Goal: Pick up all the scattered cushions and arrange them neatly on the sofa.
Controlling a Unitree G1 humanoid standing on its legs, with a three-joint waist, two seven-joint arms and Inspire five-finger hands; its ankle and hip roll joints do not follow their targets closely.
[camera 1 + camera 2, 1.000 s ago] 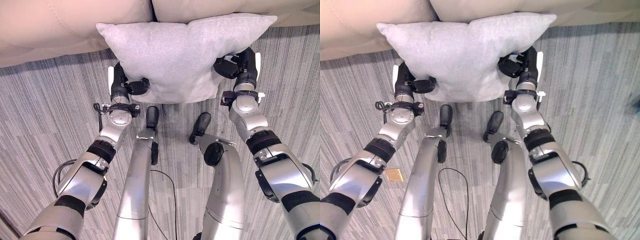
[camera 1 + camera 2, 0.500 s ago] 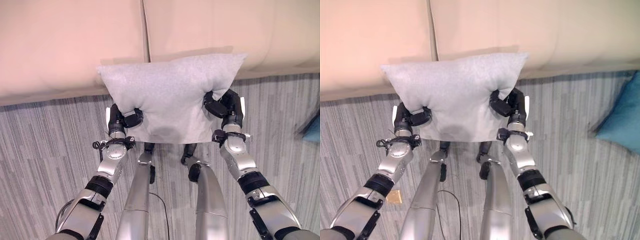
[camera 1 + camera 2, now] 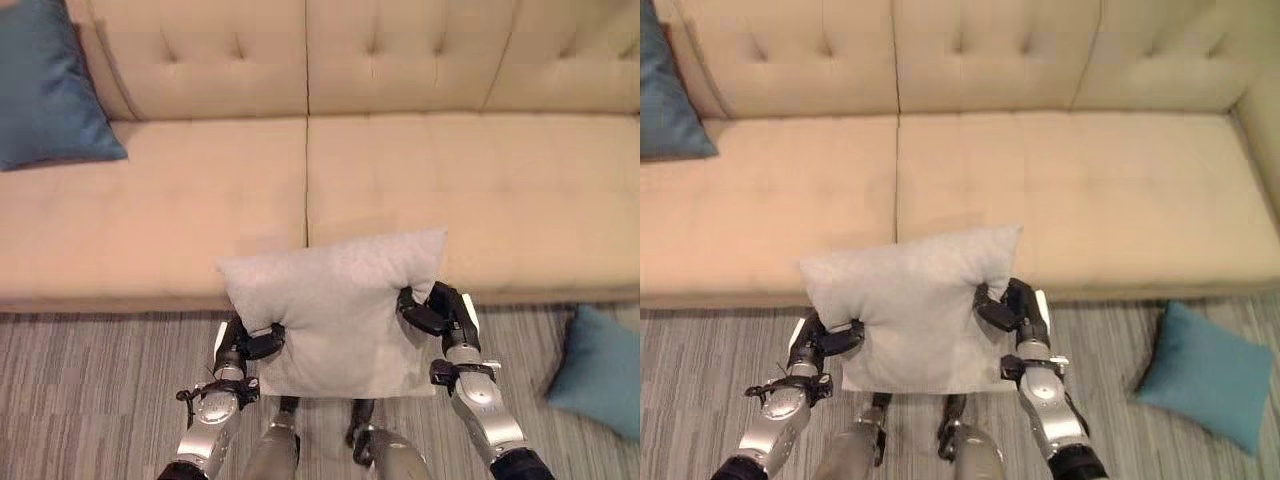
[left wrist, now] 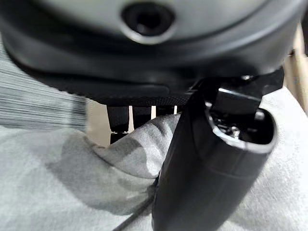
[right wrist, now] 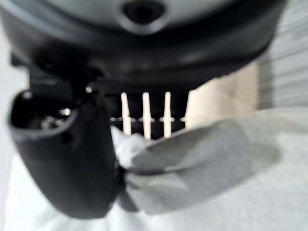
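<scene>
With the left hand (image 3: 248,343) and right hand (image 3: 432,310) each pinching a side of the grey cushion (image 3: 335,305), the carry step is in hand (sofa (image 3: 420,190) directly ahead), and the next move likely calls for setting it onto the seat.

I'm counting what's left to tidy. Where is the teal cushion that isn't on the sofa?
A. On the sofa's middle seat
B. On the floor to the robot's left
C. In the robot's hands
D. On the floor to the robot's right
D: a teal cushion lies on the floor right of the right hand, while both hands hold the grey cushion.
</scene>
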